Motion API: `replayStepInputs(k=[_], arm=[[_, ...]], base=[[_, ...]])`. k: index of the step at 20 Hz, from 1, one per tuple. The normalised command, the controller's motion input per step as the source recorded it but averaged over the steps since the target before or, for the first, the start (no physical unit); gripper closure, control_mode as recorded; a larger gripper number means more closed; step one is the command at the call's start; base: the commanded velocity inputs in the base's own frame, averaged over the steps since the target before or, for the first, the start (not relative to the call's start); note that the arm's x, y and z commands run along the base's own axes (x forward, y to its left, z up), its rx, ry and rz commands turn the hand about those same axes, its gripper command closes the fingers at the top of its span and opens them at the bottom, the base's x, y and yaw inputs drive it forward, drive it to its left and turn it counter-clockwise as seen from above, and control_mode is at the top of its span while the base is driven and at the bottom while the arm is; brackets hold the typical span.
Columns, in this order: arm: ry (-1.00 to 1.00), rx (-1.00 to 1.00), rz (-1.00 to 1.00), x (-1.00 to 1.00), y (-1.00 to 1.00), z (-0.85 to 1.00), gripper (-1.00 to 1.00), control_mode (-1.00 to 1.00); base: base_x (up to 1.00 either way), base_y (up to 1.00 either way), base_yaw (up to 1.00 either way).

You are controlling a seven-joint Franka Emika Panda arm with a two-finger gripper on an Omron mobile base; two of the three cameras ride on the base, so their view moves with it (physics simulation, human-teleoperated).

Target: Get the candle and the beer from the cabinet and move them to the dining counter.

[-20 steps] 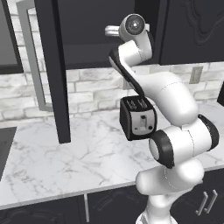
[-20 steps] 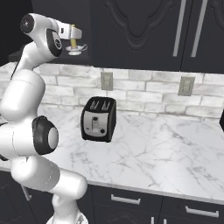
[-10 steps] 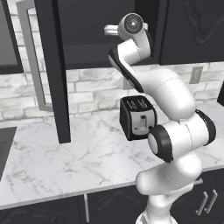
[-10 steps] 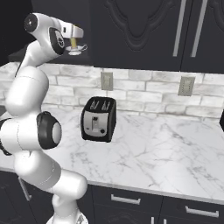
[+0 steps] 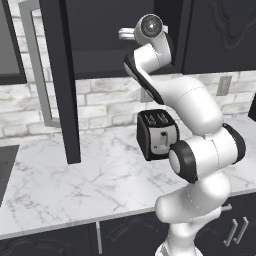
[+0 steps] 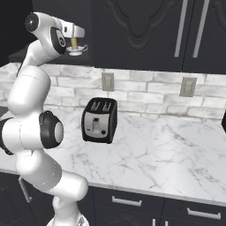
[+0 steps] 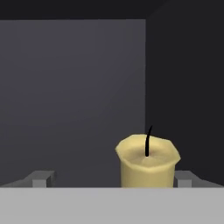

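Note:
The candle (image 7: 148,159) is pale yellow with a black wick, and it stands inside the open black cabinet (image 5: 107,30). In the hand view it sits between my fingertips (image 7: 41,178), close against the right one. My gripper (image 7: 113,180) is open, its jaws on either side of the candle and not pressing on it. From the right base view the candle (image 6: 76,43) stands in its small clear holder just under my hand, at the cabinet's shelf edge. The beer and the dining counter are out of view.
The cabinet's door (image 5: 60,80) hangs open to the left with its grey bar handle (image 5: 37,65). A black toaster (image 5: 157,134) stands on the marble worktop (image 5: 75,185) below the arm. Shut black wall cabinets (image 6: 145,31) lie to the right.
The arm has leaned slightly forward and the hand has edged toward the candle. The jaws stay open and the candle has not moved.

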Motion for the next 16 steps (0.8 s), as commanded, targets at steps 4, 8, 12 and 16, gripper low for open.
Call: replayStepInputs(k=[4, 8, 12, 16], arm=[[0.00, 0.00, 0.00, 0.00, 0.00, 0.00, -1.00, -1.00], [0.00, 0.00, 0.00, 0.00, 0.00, 0.00, -1.00, -1.00], [0.00, 0.00, 0.00, 0.00, -0.03, 0.00, -1.00, -1.00], [0.00, 0.00, 0.00, 0.00, 0.00, 0.00, 1.00, -1.00]], base=[[0.00, 0.00, 0.00], [0.00, 0.00, 0.00], [0.00, 0.00, 0.00], [0.00, 0.00, 0.00]])
